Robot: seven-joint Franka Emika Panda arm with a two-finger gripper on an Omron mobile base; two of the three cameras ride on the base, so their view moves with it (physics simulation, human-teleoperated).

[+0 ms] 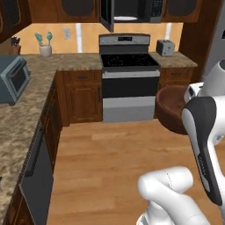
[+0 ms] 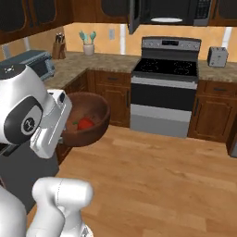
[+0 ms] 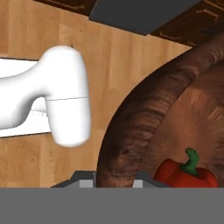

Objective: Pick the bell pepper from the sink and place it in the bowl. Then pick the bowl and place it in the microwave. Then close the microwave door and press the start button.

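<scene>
Fingers come first: in the hand view you can see them pinched on the rim of the bowl (image 3: 144,118), one tip on each side of the wall at 6 o'clock, so treat the gripper (image 3: 114,178) as clamped on that rim, not loose. The bell pepper (image 3: 186,173) sits inside the bowl at about 5 o'clock in that view, stem up, resting against the inner wall. From the right base view, the bowl (image 2: 85,119) hangs in mid-air off the hand with its mouth tipped toward the camera, the bell pepper (image 2: 85,123) low in its hollow; from the left base view you see its brown side (image 1: 171,110) at 3 o'clock behind the forearm. The microwave (image 2: 169,11) is up at 12 o'clock over the stove (image 2: 165,88), well apart from the bowl, with the microwave door (image 2: 133,16) swung out to its left and the white turntable plate (image 2: 165,20) showing in the cavity. You are in the carry to the microwave, with the pepper step done. To do this well, level the bowl as you raise it, since the tilt could roll the pepper out; a one-sided rim grip may also let the bowl swing, so move slowly. Approach the cavity straight on, staying to the right of the open door's edge, and bring the bowl's base over the plate before lowering.
</scene>
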